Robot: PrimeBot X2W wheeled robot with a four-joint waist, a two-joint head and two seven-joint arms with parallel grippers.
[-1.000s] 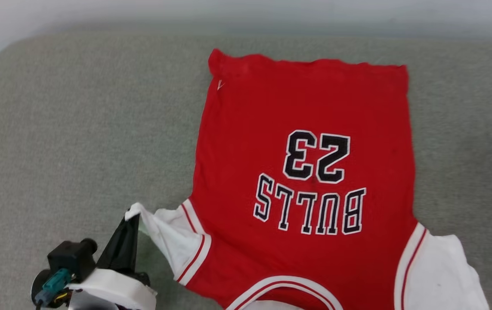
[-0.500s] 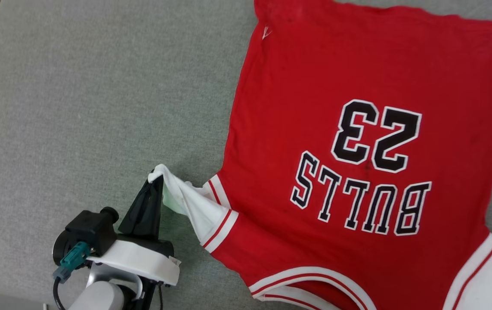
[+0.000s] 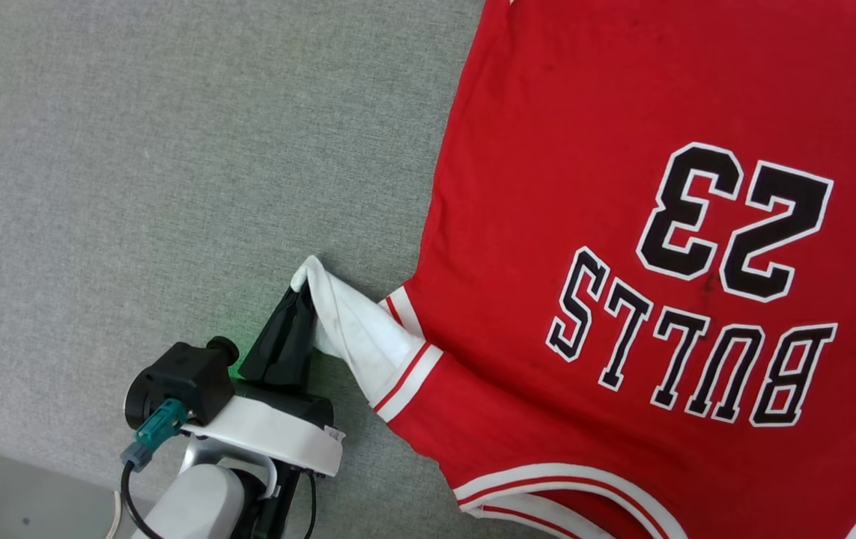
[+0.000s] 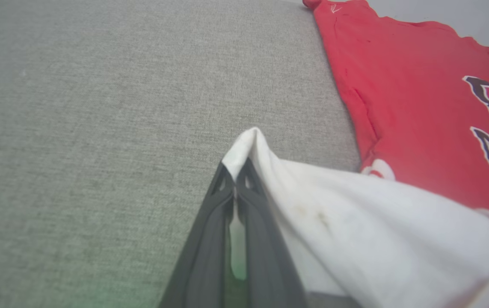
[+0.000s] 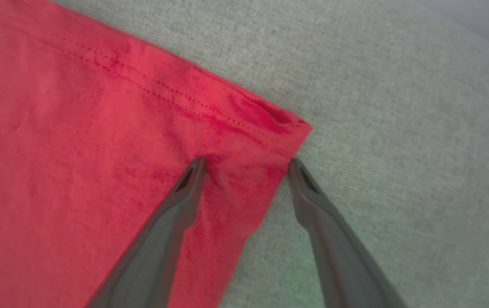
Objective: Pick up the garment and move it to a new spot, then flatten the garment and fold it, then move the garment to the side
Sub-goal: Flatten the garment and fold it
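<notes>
The head camera has swung left and nearer, so the garment (image 3: 622, 187) only seems shifted; it lies flat on the grey surface (image 3: 135, 150). The left pincer (image 3: 306, 290) stays closed on the sleeve (image 3: 356, 337) tip, now held lower. The right pincer (image 5: 246, 162) stands open over the far right hem corner (image 5: 287, 124), so folding may begin.

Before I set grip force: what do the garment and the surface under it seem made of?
The garment: soft matte knit, probably cotton jersey; it drapes, wrinkles, and shows a stitched hem. The surface: grey matte woven cloth, upholstery-like; a coarse weave shows. Fibre of either is uncertain.
</notes>
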